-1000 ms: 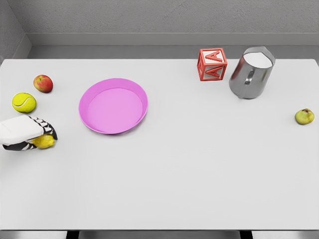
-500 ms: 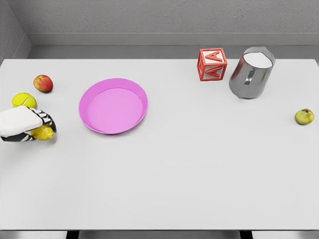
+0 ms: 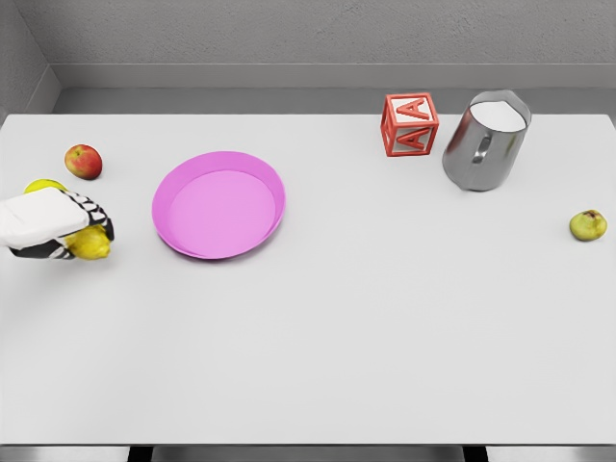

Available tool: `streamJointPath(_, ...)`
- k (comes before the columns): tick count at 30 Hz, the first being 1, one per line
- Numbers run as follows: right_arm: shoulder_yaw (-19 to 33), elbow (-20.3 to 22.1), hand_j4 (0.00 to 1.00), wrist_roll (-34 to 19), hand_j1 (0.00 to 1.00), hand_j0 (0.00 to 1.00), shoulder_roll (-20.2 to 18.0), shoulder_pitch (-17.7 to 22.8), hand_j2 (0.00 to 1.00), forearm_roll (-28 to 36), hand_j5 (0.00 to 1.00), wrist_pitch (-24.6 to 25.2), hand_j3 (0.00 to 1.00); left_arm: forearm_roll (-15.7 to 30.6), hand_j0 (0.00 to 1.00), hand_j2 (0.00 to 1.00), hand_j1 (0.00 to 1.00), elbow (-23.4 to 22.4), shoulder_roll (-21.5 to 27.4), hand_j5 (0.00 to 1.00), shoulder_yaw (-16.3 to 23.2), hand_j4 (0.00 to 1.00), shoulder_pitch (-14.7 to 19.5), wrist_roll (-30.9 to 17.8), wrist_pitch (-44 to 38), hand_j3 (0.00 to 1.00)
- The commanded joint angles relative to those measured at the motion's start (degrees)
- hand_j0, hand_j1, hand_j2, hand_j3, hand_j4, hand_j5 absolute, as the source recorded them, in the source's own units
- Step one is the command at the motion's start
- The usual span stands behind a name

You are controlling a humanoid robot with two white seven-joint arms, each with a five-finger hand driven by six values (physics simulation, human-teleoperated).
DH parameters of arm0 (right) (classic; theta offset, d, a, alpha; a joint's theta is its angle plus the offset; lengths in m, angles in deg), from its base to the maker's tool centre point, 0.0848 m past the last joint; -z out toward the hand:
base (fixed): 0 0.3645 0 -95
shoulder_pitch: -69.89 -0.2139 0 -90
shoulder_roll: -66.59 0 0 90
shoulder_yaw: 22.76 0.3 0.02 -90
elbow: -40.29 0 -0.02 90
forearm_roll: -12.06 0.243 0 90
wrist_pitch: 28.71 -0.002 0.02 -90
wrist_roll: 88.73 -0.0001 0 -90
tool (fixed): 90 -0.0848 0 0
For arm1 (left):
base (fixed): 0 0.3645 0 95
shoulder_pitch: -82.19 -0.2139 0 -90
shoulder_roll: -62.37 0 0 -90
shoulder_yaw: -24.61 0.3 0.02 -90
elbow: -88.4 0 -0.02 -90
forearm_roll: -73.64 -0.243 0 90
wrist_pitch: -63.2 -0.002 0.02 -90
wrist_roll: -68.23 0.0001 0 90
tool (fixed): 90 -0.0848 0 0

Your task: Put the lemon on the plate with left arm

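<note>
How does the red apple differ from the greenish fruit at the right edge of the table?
The red apple is red and sits far left, behind the left hand; the greenish fruit is yellow-green and lies alone far right. Both are small, round and rest on the white table.

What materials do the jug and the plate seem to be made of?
The jug looks like polished metal: grey, with mirror-like reflections on its side. The plate looks like matte plastic, perhaps glazed ceramic: uniform pink, with no highlights.
</note>
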Motion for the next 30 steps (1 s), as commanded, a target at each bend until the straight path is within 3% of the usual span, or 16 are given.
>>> streamJointPath(1, 0.0, 0.0, 1.0, 0.1, 1.0, 1.0, 0.0, 0.0, 1.0, 0.0, 1.0, 0.0, 1.0, 0.3, 0.53, 0.53, 0.53, 0.0, -0.3, 0.53, 0.0, 0.53, 0.0, 0.0, -0.1, 0.53)
streamJointPath(10, 0.0, 0.0, 1.0, 0.0, 1.0, 1.0, 0.0, 0.0, 1.0, 0.0, 1.0, 0.0, 1.0, 0.3, 0.46, 0.46, 0.46, 0.1, -1.1, 0.46, 0.1, 0.46, 0.8, 0.0, -0.1, 0.46)
streamJointPath(30, 0.0, 0.0, 1.0, 0.0, 1.0, 1.0, 0.0, 0.0, 1.0, 0.0, 1.0, 0.0, 1.0, 0.5, 0.46, 0.46, 0.46, 2.1, -5.4, 0.46, 0.1, 0.46, 2.9, 0.0, -0.1, 0.46)
